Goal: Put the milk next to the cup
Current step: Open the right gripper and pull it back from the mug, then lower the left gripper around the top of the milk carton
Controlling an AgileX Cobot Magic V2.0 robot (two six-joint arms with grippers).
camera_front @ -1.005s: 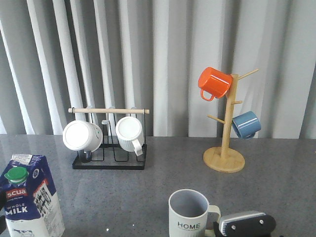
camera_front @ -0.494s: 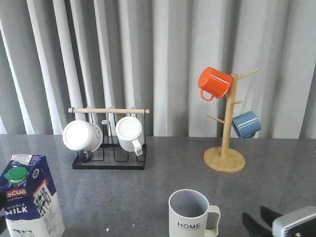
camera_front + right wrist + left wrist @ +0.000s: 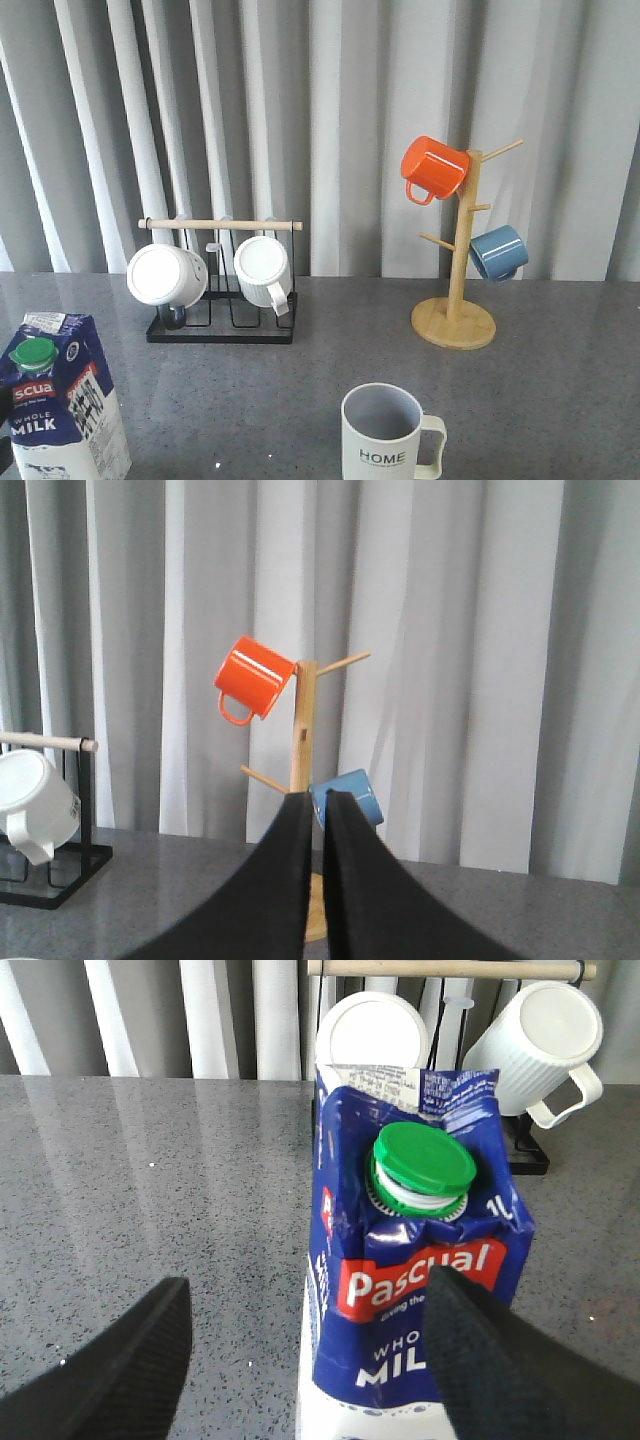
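The milk [image 3: 60, 410] stands upright at the front left of the grey table, a dark-blue and white carton with a green cap. The cup [image 3: 385, 435], off-white with "HOME" on it, stands at the front middle, handle to the right, well apart from the milk. In the left wrist view my left gripper [image 3: 305, 1285] is open, the milk [image 3: 420, 1260] between its fingers, close to one finger [image 3: 480, 1360]. My right gripper [image 3: 318, 798] is shut and empty, pointing at the mug tree. Only the tips of my left gripper show in the front view.
A black wire rack [image 3: 222, 325] with a wooden bar holds two white mugs at the back left. A wooden mug tree [image 3: 455, 320] at the back right carries an orange mug [image 3: 435, 168] and a blue mug [image 3: 498, 252]. A grey curtain hangs behind.
My right gripper, beside the cup's handle a second ago, has drawn off to the lower right and out of the front view. The milk and cup have not moved.
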